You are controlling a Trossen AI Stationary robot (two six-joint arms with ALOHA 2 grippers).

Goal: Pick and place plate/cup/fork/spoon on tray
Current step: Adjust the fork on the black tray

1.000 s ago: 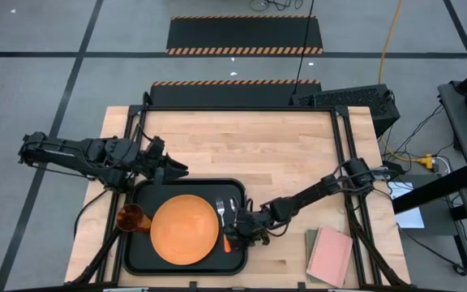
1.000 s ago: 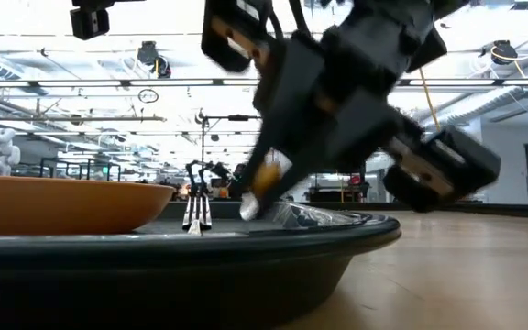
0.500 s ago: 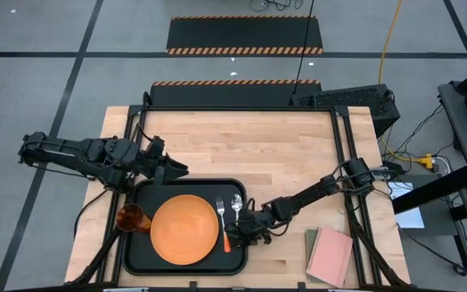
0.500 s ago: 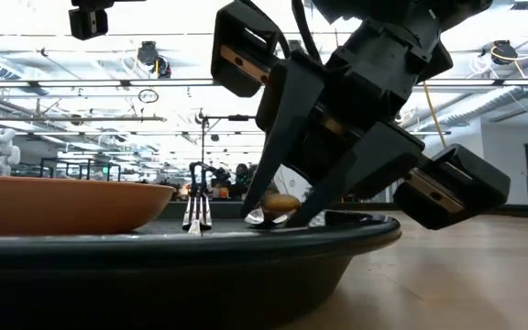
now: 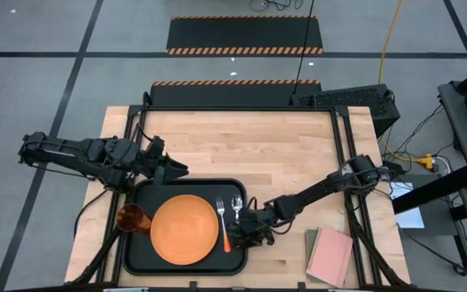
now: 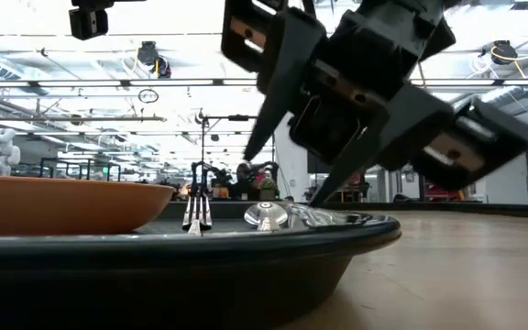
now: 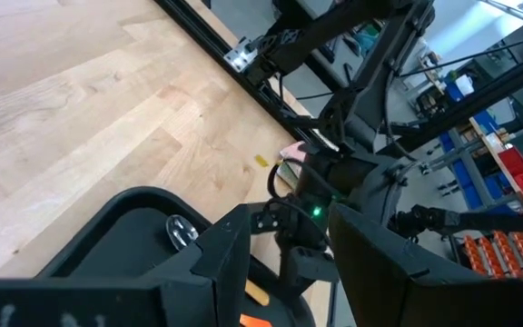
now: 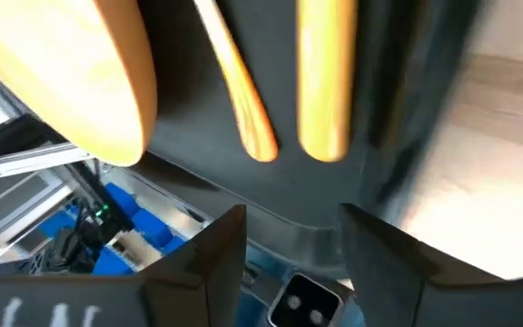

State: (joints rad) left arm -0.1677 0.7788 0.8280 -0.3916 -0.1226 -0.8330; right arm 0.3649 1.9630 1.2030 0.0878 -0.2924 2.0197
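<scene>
Overhead looks straight down; low view skims tray [image 6: 246,243] rim.

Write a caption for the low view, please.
Right claw open above the spoon on the tray.

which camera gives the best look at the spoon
The high view: the spoon, its handle hidden by the right gripper, lies on the tray, beside the fork. The low view shows only its silver bowl, edge-on. The left wrist view catches the bowl small and far off. The right wrist view shows only two blurred orange handles; which one is the spoon's is unclear.

One plate [image 5: 184,228], cup [image 5: 130,217], fork [image 5: 222,219], spoon [image 5: 236,205], tray [image 5: 139,261]; two notebooks.
</scene>
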